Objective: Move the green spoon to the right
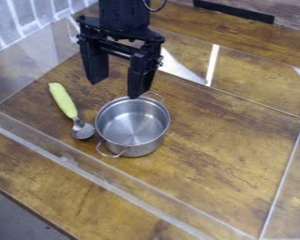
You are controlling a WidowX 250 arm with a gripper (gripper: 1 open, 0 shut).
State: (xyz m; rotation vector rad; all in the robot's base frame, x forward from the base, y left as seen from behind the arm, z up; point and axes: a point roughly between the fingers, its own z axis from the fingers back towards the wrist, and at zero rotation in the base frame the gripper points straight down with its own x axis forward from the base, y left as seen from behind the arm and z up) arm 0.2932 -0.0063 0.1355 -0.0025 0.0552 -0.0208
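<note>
The green spoon (67, 108) lies flat on the wooden table at the left, its thick yellow-green handle pointing up-left and its silver bowl near the pot. My black gripper (119, 80) hangs above the table behind the pot, pointing down, to the upper right of the spoon. Its two fingers stand well apart with nothing between them, so it is open. It touches neither the spoon nor the pot.
A round steel pot (132, 126) with small side handles stands just right of the spoon's bowl. Clear acrylic walls (140, 192) fence the wooden table (228, 141) along the front, left and right edges.
</note>
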